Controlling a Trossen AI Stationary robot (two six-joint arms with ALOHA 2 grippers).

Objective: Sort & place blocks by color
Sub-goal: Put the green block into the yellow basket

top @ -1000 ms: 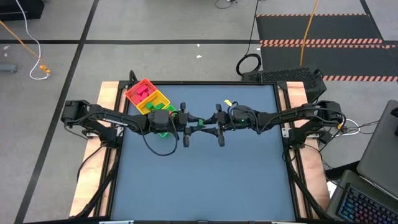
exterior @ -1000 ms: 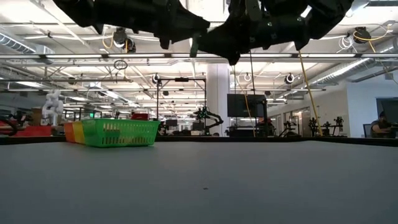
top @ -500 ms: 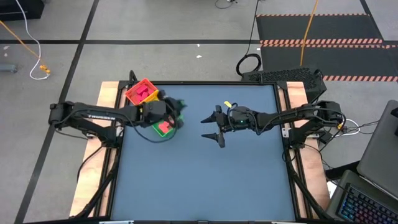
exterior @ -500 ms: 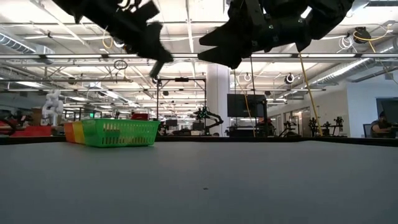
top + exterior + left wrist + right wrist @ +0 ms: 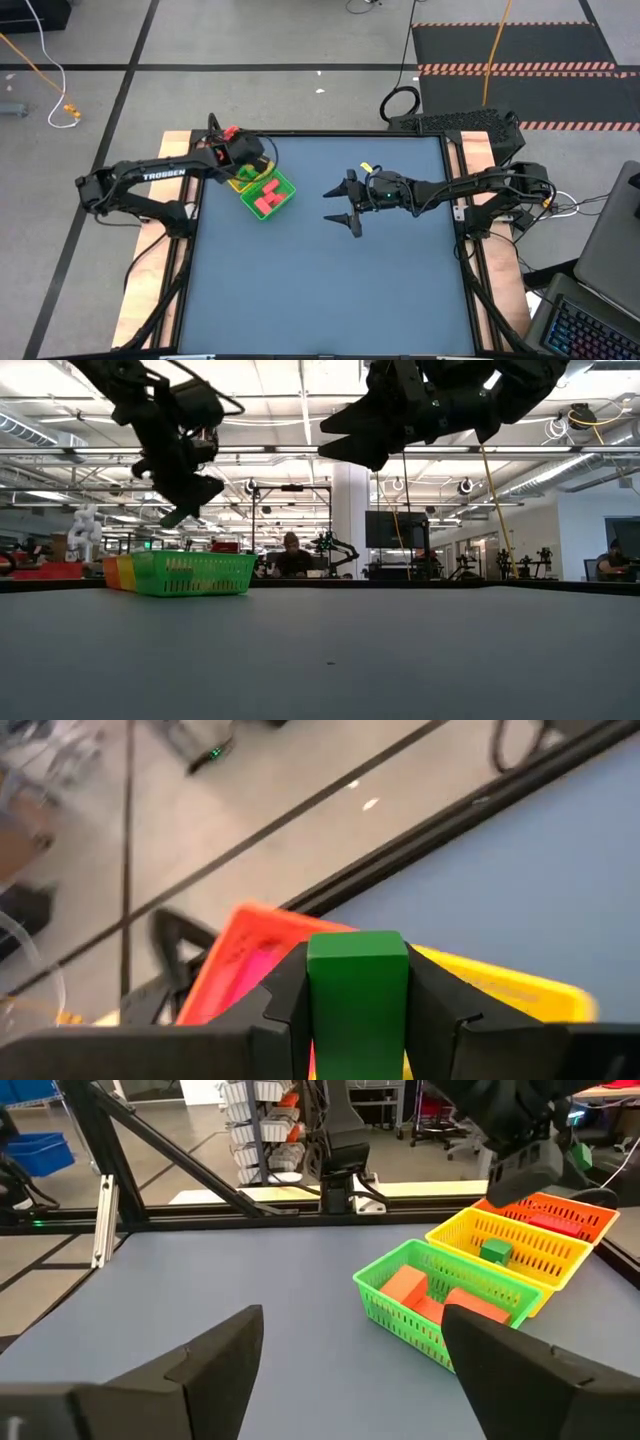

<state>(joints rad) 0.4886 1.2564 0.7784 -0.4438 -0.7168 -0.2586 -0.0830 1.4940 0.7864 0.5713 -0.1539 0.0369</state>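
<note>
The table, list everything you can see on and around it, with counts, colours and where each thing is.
Trays: three, red, yellow and green, far left of the table.
Red blocks: at least two, in the green tray.
Green blocks in trays: at least two, in the yellow tray.
Held green block: one, above the trays.
People: two, in the room behind.
Left gripper: fingers shut on the held green block.
Right gripper: fingers open, above mid-table.
</note>
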